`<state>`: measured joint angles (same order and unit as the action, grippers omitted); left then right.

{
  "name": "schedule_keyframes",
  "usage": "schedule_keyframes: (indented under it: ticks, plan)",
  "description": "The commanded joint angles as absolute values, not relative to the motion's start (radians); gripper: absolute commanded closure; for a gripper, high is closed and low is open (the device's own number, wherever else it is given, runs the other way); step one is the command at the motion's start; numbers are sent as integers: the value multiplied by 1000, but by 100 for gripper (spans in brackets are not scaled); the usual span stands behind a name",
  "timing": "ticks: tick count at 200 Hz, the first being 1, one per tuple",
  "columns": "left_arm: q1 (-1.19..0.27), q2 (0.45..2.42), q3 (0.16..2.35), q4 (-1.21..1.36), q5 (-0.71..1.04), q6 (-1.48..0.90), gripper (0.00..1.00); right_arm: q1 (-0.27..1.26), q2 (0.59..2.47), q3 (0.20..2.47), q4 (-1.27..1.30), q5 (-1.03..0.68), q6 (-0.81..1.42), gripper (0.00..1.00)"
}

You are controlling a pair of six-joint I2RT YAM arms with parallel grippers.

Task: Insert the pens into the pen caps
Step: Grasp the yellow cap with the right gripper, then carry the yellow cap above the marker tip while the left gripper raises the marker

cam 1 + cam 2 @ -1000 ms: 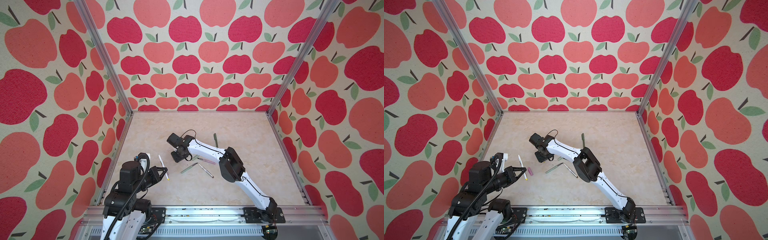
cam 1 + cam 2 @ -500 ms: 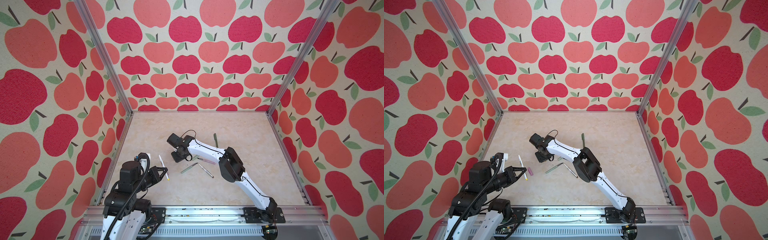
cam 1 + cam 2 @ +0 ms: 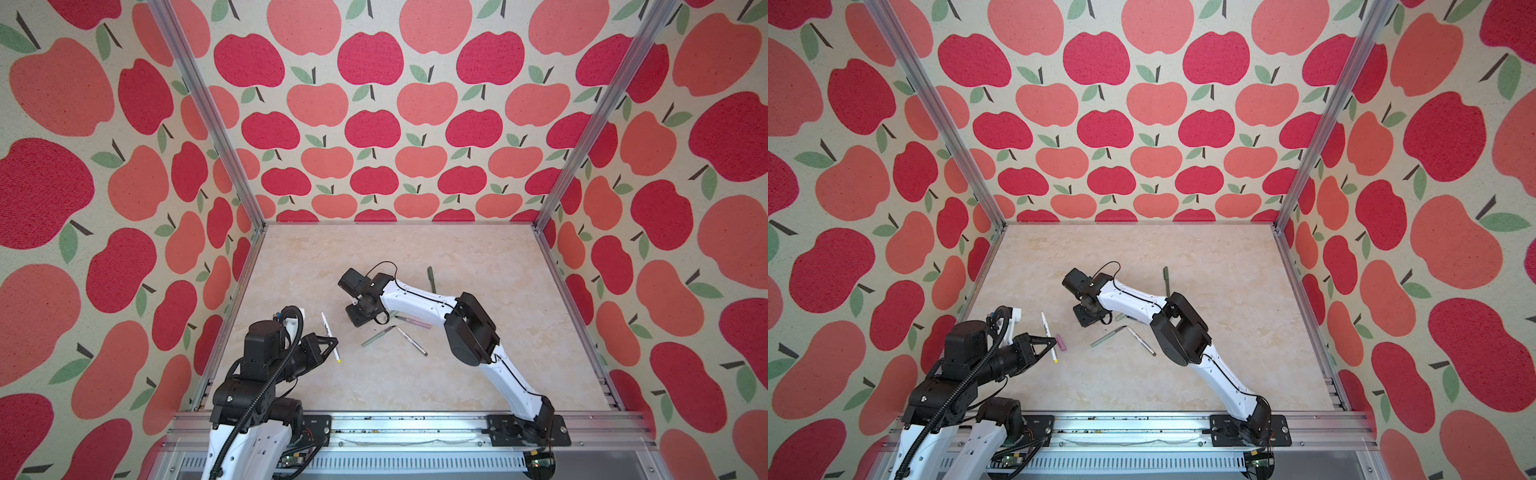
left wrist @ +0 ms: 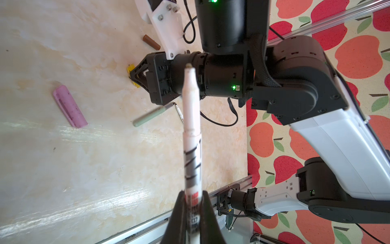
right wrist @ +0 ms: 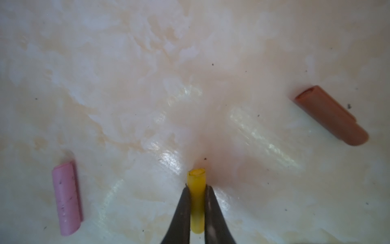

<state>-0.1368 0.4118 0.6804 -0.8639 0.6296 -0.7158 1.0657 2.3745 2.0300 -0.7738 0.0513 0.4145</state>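
Your table [image 3: 478,374] is boxed in by apple-print walls [image 3: 374,124] at the back and on both sides, with a metal rail [image 3: 415,419] along the front. The widest open stretch runs toward the back wall and the right side. The pens and caps crowd the middle and the left-front.

Your left gripper [image 3: 334,341] is pinched on a white pen [image 3: 326,324] over the left-front of the table, gripping a little past the middle toward the pen's yellow end. In both top views the pen's long axis runs roughly front to back, with the pointed tip toward the back wall and the yellow end toward the rail. In the left wrist view that tip aims at your right gripper [image 4: 132,76].

The right gripper reaches across the middle and is pressed onto a yellow cap [image 5: 197,179]. The cap lies along the fingers with its open mouth poking out past the fingertips. You can't tell whether it rests on the table. A pink cap [image 5: 66,198] and a brown cap [image 5: 331,115] lie flat on either side, both apart from it.

By the right arm, a pale green pen [image 3: 376,336] and a white-grey pen [image 3: 411,340] form a V, with a pink pen [image 3: 413,322] just behind them. A dark green pen [image 3: 431,278] lies well apart, nearer the back.
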Motion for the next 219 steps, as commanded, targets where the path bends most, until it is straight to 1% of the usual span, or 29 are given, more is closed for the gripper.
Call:
schedule_keyframes:
  ticks: [1,78,98,121,160,191,219]
  plan:
    - [-134,417,670,-851,652,-717,100,1048,2257,1978,-707,69,443,95]
    - [-170,482,649,-785,675,-721,100,994,2089,1828,-612,59,484,96]
    - [-213,515,644,-756,656,-721,100,972,2035,1783,-581,44,503,95]
    - [-298,566,648,-709,602,-720,100,943,1964,1726,-542,21,527,95]
    - [-429,683,665,-615,507,-700,100,887,1832,1605,-433,-67,593,95]
    - [-461,778,687,-530,491,-693,100,852,1766,1530,-356,-174,653,95]
    - [-477,852,724,-470,486,-681,100,838,1743,1491,-301,-259,697,95]
